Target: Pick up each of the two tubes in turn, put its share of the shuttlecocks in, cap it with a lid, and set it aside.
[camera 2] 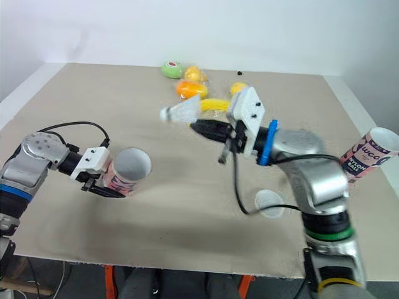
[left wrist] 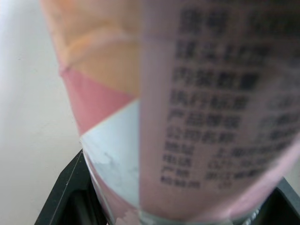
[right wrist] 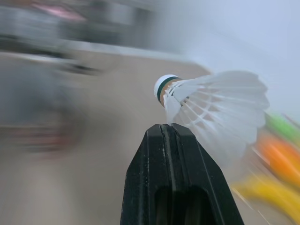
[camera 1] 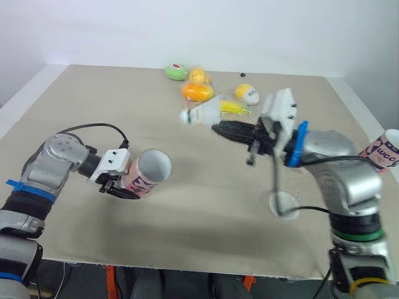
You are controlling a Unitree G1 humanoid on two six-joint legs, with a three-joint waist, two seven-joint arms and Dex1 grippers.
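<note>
Right now your right pincer [right wrist: 166,129] is clenching the feather skirt of a white shuttlecock [right wrist: 220,108], holding it above the table [camera 1: 93,106] with the cork pointing away, ready for loading, I'd judge. Well apart from it, your left pincer [camera 1: 128,190] is gripping the first tube [camera 1: 149,169] near its base and tilting the open mouth toward that shuttlecock to receive it. Just beyond the right pincer the coloured toys [camera 1: 198,90] are lying clustered, while back beside its arm a lid [camera 1: 283,204] is lying flat and the second tube [camera 1: 381,151] is waiting farther out.
</note>
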